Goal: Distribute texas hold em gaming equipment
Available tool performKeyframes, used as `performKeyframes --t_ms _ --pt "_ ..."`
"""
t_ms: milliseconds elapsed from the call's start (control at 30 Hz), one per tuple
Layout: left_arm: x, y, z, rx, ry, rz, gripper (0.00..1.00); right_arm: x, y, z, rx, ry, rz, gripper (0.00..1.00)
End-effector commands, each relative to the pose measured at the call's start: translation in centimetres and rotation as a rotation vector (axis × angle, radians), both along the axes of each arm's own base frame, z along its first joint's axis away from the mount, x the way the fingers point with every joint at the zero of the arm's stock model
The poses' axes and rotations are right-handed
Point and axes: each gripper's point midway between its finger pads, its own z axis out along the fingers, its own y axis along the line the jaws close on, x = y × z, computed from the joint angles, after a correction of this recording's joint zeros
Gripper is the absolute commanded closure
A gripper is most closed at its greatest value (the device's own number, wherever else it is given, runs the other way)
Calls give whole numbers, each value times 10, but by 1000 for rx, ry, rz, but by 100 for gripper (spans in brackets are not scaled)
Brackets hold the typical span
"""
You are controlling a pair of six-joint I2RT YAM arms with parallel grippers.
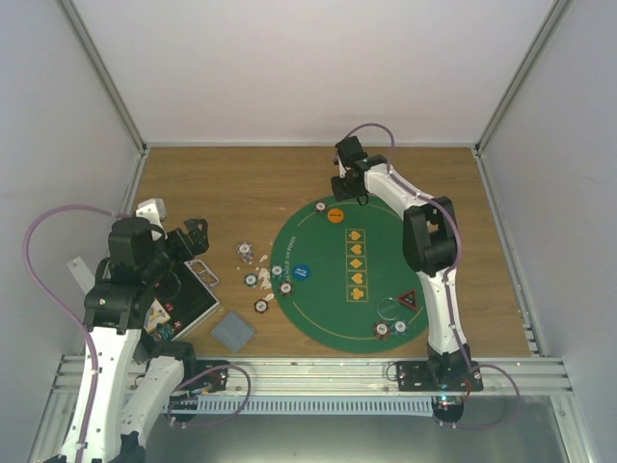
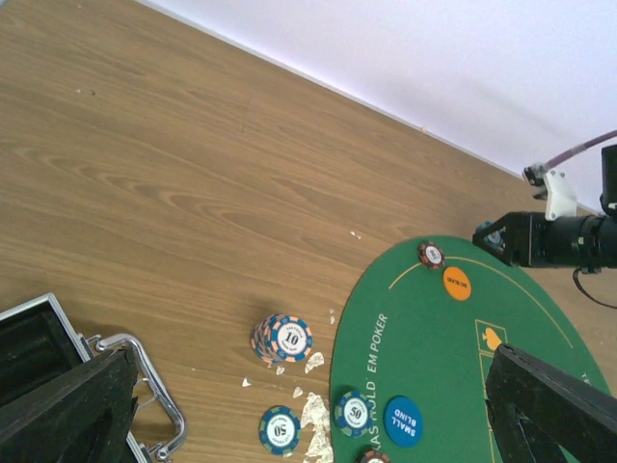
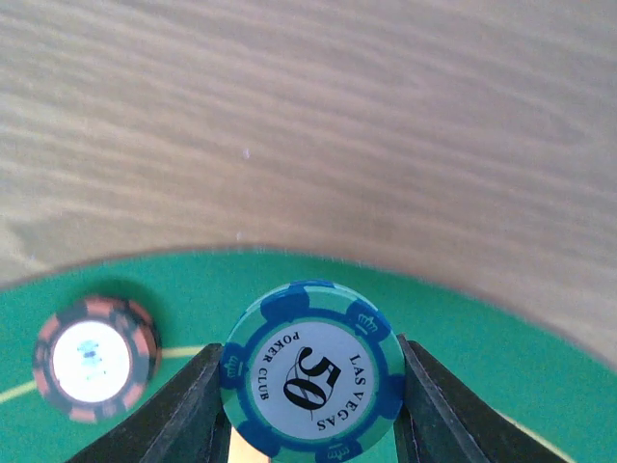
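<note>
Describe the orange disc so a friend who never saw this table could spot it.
Find the big round green mat on the wooden table. At its far edge lies the orange disc. Its neighbour is a chip with a striped rim; the disc is plain orange with dark lettering.

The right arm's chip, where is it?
The blue 50 chip, clamped in the right gripper, is at the green mat's far edge in the right wrist view, beside a red-and-black chip.
</note>
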Motion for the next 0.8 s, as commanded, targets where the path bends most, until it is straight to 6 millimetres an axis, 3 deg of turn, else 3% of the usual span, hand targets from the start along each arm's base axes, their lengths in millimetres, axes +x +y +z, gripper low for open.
performKeyframes --t_ms 0,767 --pt "4 3 7 -11 -23 22 1 14 8 -7 25 17 39 65" --pt "4 3 4 -11 -18 19 1 -1 26 -42 70 127 86 64"
